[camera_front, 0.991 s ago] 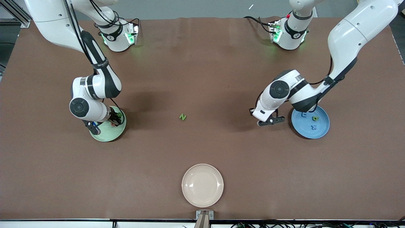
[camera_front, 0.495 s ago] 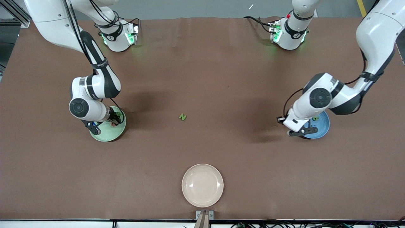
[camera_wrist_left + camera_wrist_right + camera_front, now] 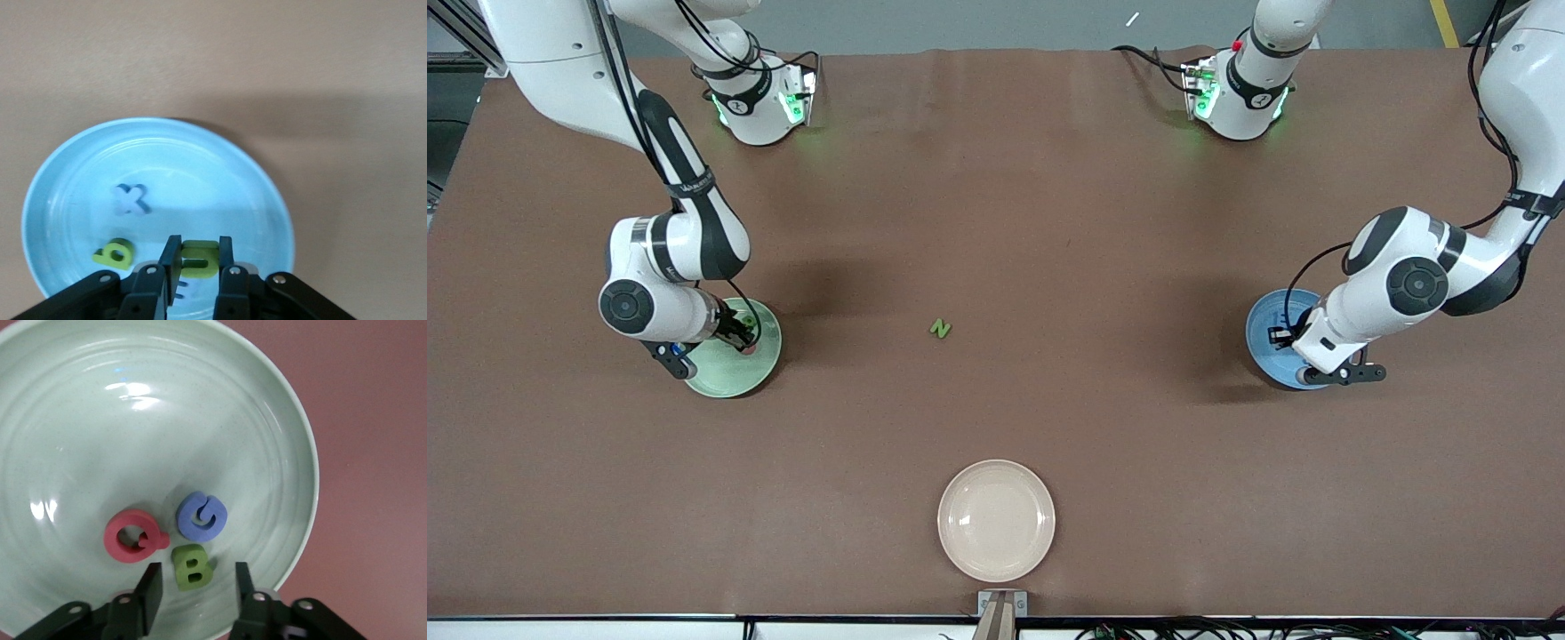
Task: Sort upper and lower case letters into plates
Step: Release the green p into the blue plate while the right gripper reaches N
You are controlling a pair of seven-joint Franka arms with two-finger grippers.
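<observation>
Between the closed fingers of the left gripper a green letter is held, over the blue plate. Just past the jaws, on the plate floor, a green b and a pale blue x are lying; a further blue piece is partly hidden under the fingers.

The right gripper hangs low over the mint green plate with its jaws spread and nothing held. A green B lies directly between the fingertips, and just ahead of them a blue G and a pinkish red Q are set side by side, nearly touching each other.

Well away from both sets of jaws, a green N is left alone on the bare table, between the two plates. A cream plate stands nearer the front camera and is unused.

The letters are judged to be light, thick foam-like pieces, slightly yielding and not fragile; they may be tipped or skidded on the smooth plates. The N is best pinched across its two straight flat sides. Nothing stands in the way of it, and the empty right gripper is free to take it.
</observation>
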